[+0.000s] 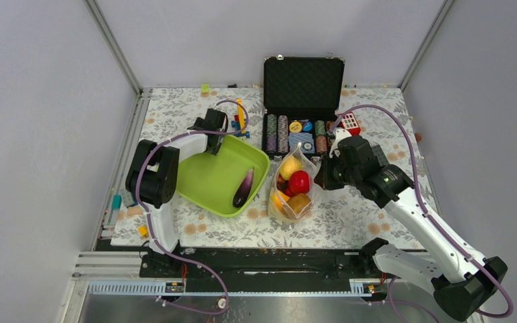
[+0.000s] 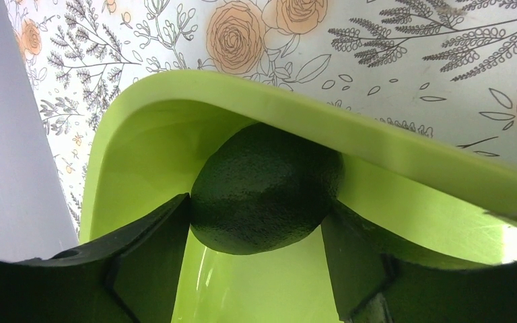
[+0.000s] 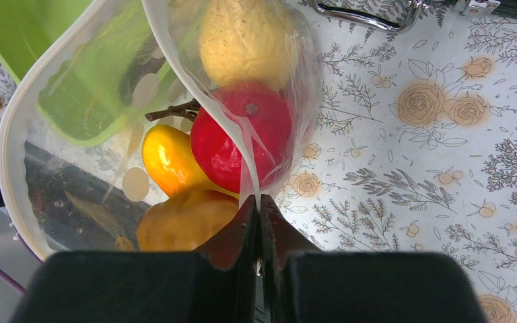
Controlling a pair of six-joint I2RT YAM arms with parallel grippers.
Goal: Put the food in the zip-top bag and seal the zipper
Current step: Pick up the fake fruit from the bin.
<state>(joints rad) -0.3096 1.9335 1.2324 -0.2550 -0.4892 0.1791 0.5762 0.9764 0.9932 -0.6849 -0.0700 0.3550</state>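
My left gripper reaches into the lime-green tray, its fingertips touching both sides of a dark green toy fruit that lies against the tray wall. In the top view the left gripper hides this fruit. A purple eggplant lies in the tray's near corner. The zip-top bag lies beside the tray with its mouth held open. Inside are a red fruit, a yellow one and orange ones. My right gripper is shut on the bag's rim.
An open black case stands at the back, with rows of striped poker chips inside it. Small coloured blocks lie behind the tray. The floral cloth covers the table.
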